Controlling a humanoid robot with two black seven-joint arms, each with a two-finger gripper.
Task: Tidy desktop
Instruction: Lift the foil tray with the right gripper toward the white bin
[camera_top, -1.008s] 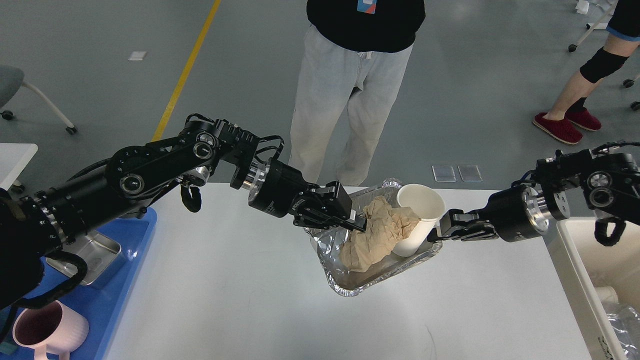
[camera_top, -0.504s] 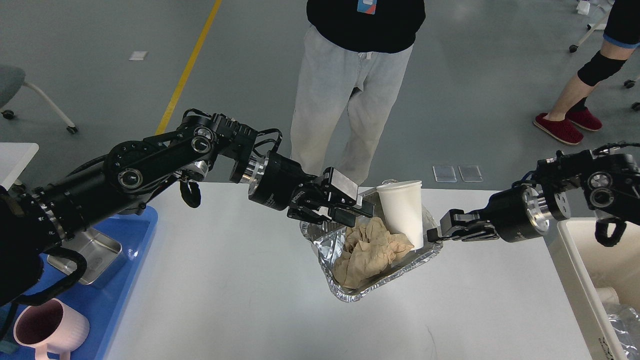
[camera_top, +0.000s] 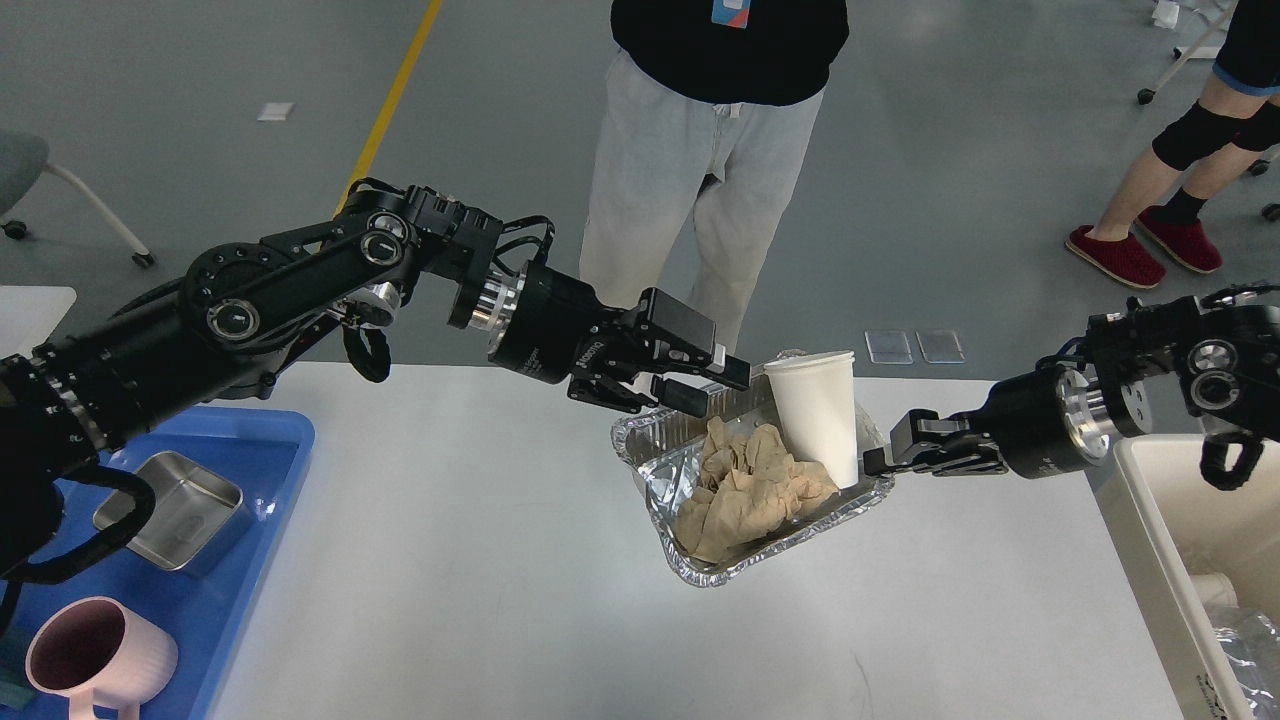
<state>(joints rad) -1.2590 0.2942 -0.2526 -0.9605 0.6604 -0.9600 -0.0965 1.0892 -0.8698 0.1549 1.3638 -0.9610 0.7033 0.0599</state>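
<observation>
Right gripper (camera_top: 880, 462) pinching foil tray (camera_top: 690, 575)

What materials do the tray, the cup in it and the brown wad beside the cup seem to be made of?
The tray looks like thin aluminium foil: shiny, with a crinkled rim. The cup seems to be matte white paper, though thin plastic is possible. The wad looks like crumpled brown paper, perhaps a napkin: dull, with many sharp creases.

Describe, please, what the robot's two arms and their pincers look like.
Both arms are matte black with round silver joint caps and loose black cables. Each wrist has a polished silver ring. The left pincer has blocky black fingers behind small white lettering; the right pincer is black, slimmer.
</observation>
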